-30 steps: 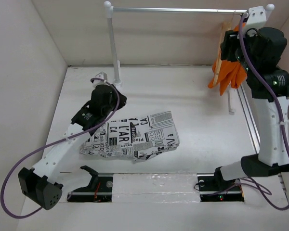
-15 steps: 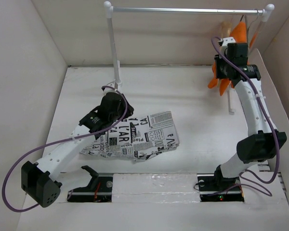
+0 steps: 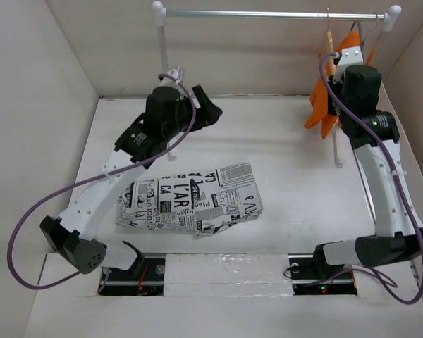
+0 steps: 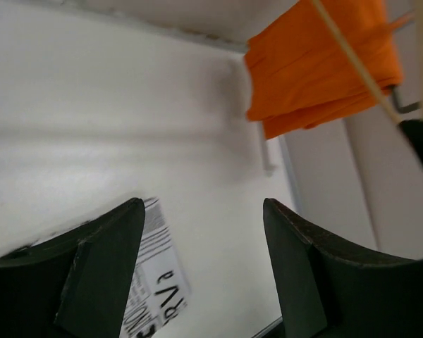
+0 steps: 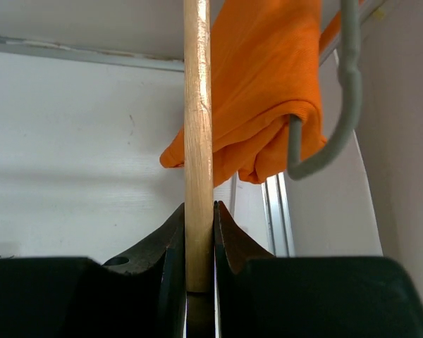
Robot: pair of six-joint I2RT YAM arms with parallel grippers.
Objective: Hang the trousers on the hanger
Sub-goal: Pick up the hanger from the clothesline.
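- Trousers (image 3: pixel 194 201), top view: a rough flat folded pile mid-table (image 3: pixel 289 162), towards the near left. Nothing touches them.
- Same view, left gripper (image 3: pixel 209 110): raised over the far left of the table, beside the post of the rail (image 3: pixel 268 13), well apart from the trousers. Fingers spread, empty.
- Same view, right gripper (image 3: pixel 342 63): up at the rail's right end, at the hanger (image 3: pixel 329 51). The orange garment (image 3: pixel 317 113) hangs just beside it. Can't tell the grip from here.
- Left wrist view: fingers wide with nothing between them. A corner of the trousers shows at lower left, and the orange garment is far off at upper right.
- Right wrist view: jaws pinched narrow on the hanger's wooden bar, which runs straight up out of the grip. The orange garment and a grey hook (image 5: pixel 338 105) sit just behind it, to the right.
- Handling, my read: the trousers are light, limp cloth. They'll sag, drape and unfold when lifted, with no breakage risk.
- Where to grab, my read: pinch through all layers at a folded edge or the waistband. A single loose layer would just peel the pile open.
- Hanger, my read: stiff, light, smooth wood.
  - Cloth may slide off unless draped about evenly over the bar.
  - Held by one thin bar, it could swivel in the jaws once loaded.
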